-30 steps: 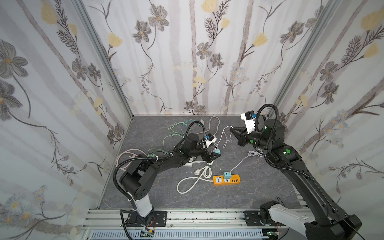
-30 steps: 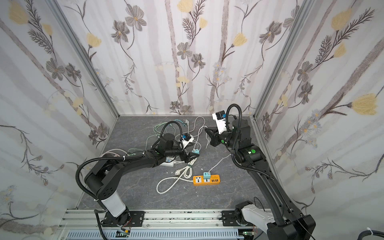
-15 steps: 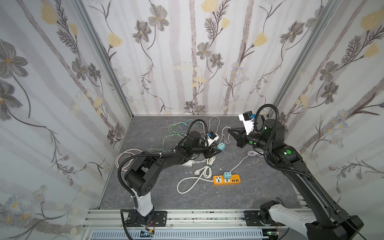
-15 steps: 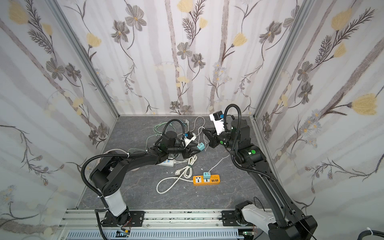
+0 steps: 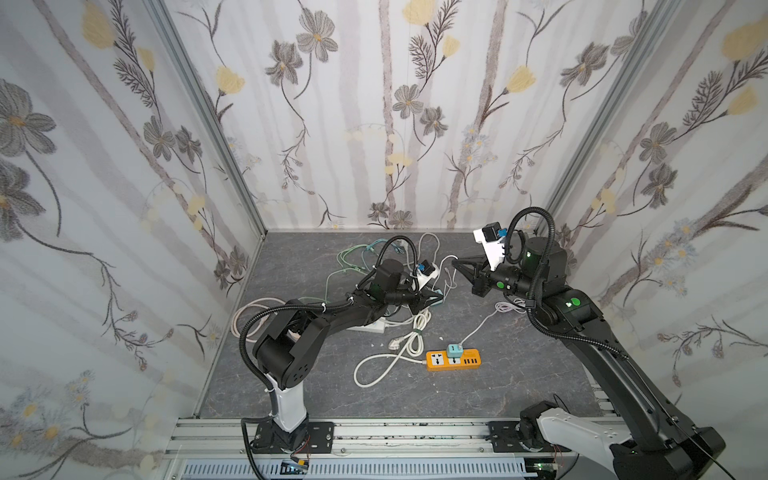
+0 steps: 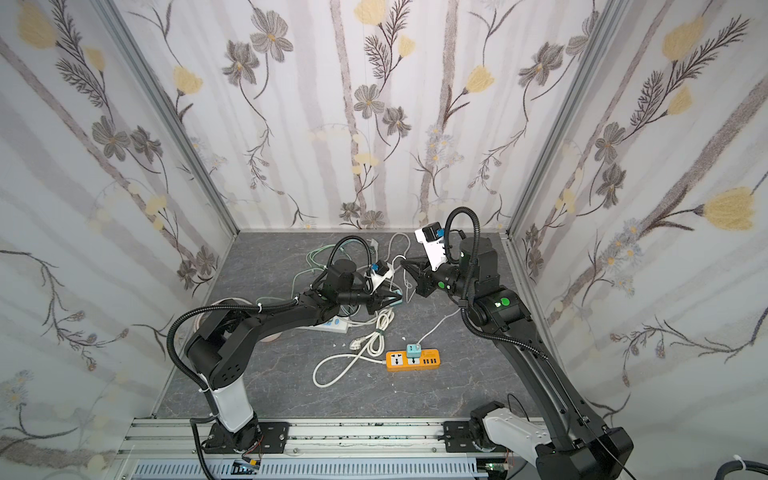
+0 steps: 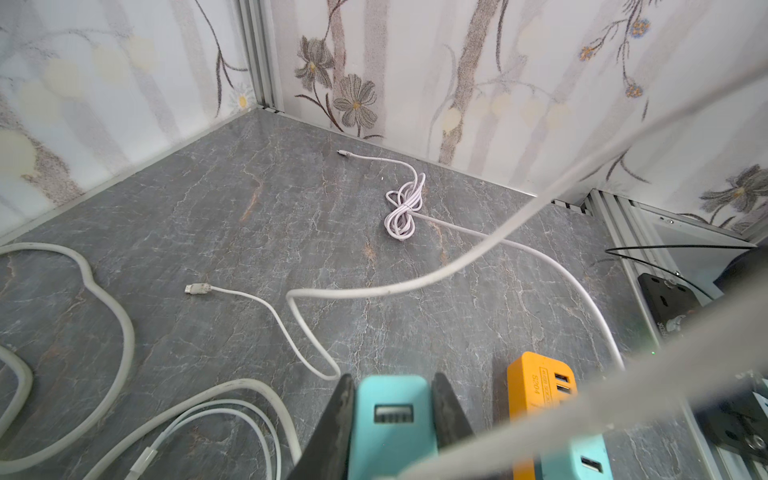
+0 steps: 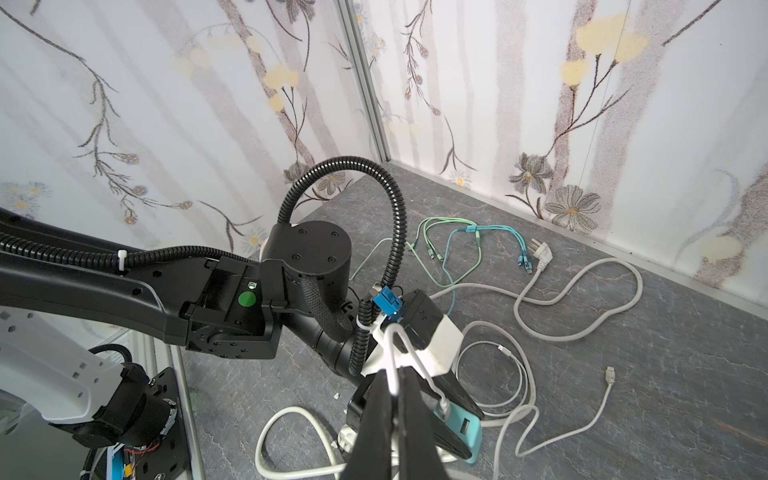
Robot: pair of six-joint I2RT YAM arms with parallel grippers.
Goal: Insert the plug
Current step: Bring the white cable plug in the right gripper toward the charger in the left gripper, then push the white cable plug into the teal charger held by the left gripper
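Left gripper (image 7: 392,378) clamps a teal charger (image 7: 392,440) above the floor (image 7: 291,208) mid-cell. Right gripper (image 8: 395,374), fingers together, pinches a white cable (image 8: 432,386), whose plug (image 8: 444,404) meets the charger's end.

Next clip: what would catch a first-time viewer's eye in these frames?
The orange power strip stands out on the grey tabletop near the front, with a small teal adapter plugged into it. Behind it, the two arms meet over a tangle of cables. The left gripper clamps a teal charger block, and the right gripper pinches a thin white cable.
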